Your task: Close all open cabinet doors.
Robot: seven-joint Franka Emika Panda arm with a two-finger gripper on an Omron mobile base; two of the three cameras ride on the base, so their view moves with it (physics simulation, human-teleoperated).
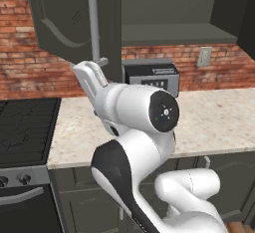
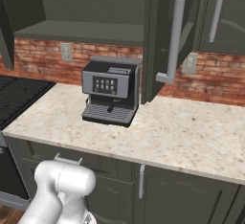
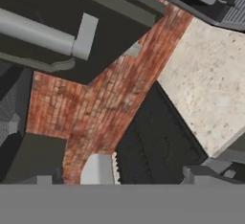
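Note:
One cabinet door (image 1: 64, 13) hangs open at the upper left, a dark grey-green panel with a long silver handle (image 1: 94, 23). From the right base view a second open door (image 2: 160, 36) stands edge-on beside the open shelf (image 2: 91, 29). The first door (image 2: 5, 27) shows at the far left edge, and a door (image 2: 225, 12) on the right is shut. My gripper (image 1: 85, 70) is raised just below the handle's lower end. In the hand view my gripper (image 3: 153, 173) is open with nothing between its fingertips (image 3: 98, 169), and the door handle (image 3: 43, 32) lies above, apart from them.
A grey coffee machine (image 2: 110, 91) stands on the speckled counter (image 2: 191, 132) under the open cabinet. A black stove (image 1: 25, 127) sits to the left. Brick wall (image 1: 219, 67) with an outlet (image 1: 204, 56) runs behind. Base cabinets (image 2: 182, 194) are below the counter.

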